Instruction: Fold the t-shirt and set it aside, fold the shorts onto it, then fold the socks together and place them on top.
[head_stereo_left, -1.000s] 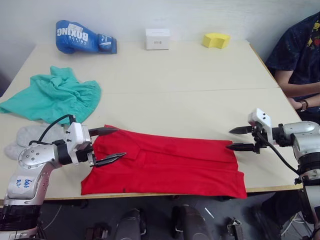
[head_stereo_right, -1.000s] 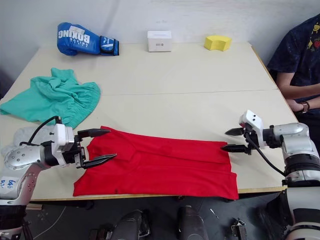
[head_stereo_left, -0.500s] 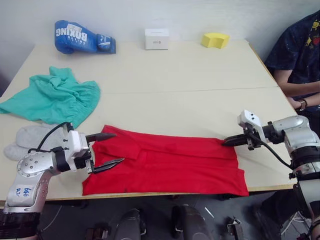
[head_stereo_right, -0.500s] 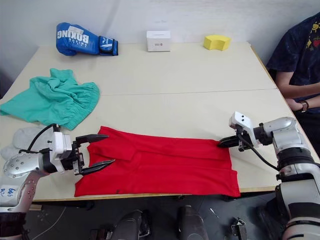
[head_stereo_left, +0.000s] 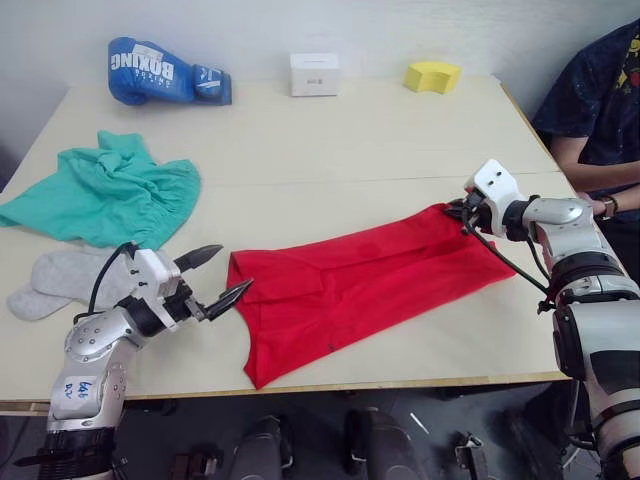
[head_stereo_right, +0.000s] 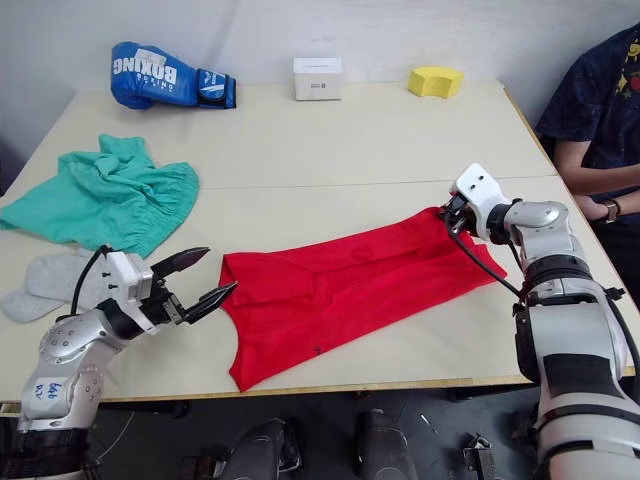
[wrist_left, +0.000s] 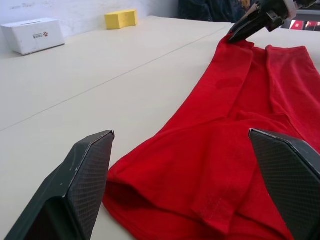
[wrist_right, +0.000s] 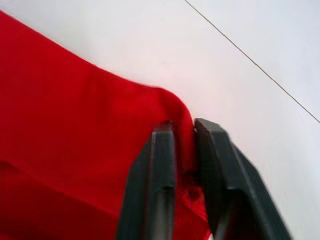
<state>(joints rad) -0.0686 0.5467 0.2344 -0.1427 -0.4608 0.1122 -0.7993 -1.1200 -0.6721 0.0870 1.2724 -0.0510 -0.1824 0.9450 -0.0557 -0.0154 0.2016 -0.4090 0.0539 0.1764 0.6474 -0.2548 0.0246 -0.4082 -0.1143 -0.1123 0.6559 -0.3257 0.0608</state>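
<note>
Our right gripper pinching the t-shirt at its far right corner, our left gripper spread wide just left of it, shorts and socks further left

— What sits along the far edge of the pale beige table?

— At the far left lies a blue boxing glove with white lettering, on its side. Near the middle of that far edge stands a small white rectangular box, and to its right, well apart from it, a yellow foam block.

— Anything else on the tabletop itself?

— A thin seam line runs left to right across the surface, between the far and near halves.

— And beyond the table?

— A person in a dark patterned shirt sits at the far right corner, with a wristwatch on the arm resting by the table's right edge.
</note>
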